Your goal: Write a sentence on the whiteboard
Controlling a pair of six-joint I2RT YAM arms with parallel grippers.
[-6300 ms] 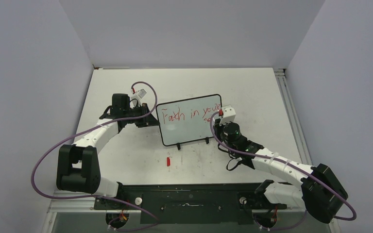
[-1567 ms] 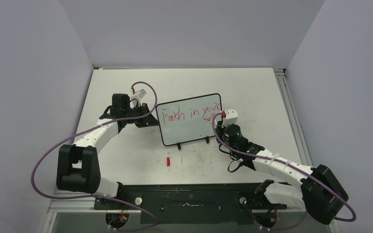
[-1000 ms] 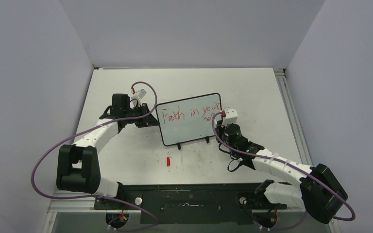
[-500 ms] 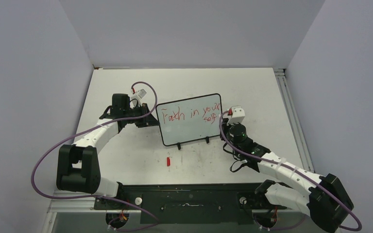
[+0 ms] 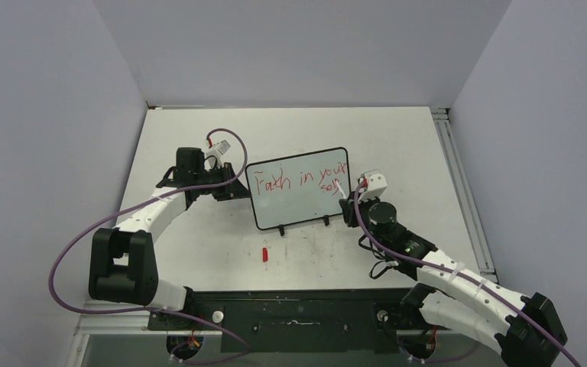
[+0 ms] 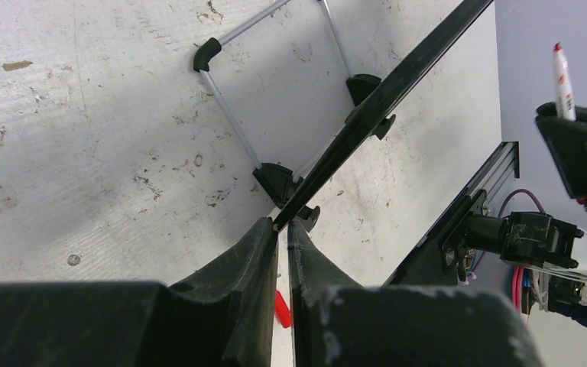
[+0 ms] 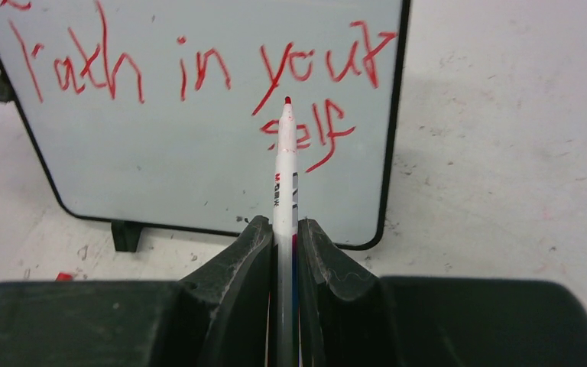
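The whiteboard (image 5: 294,200) stands upright on its black feet mid-table. The sentence (image 5: 299,180) in red reads "Faith in your", with "self" below at the right (image 7: 306,130). My left gripper (image 5: 238,191) is shut on the board's left edge; in the left wrist view its fingers (image 6: 260,245) pinch the black frame (image 6: 382,92). My right gripper (image 7: 283,229) is shut on a white red-tipped marker (image 7: 283,164). It hangs close to the board's right edge, with the tip pointing at "self". Whether the tip touches the board I cannot tell.
A red marker cap (image 5: 264,254) lies on the table in front of the board. A thin metal stand (image 6: 229,115) props the board from behind. A black rail (image 5: 298,313) runs along the near edge, and grey walls close in on the left, right and back.
My right arm has drawn back a little with the marker, and more of the word "self" now shows. The left arm and the board have stayed put.
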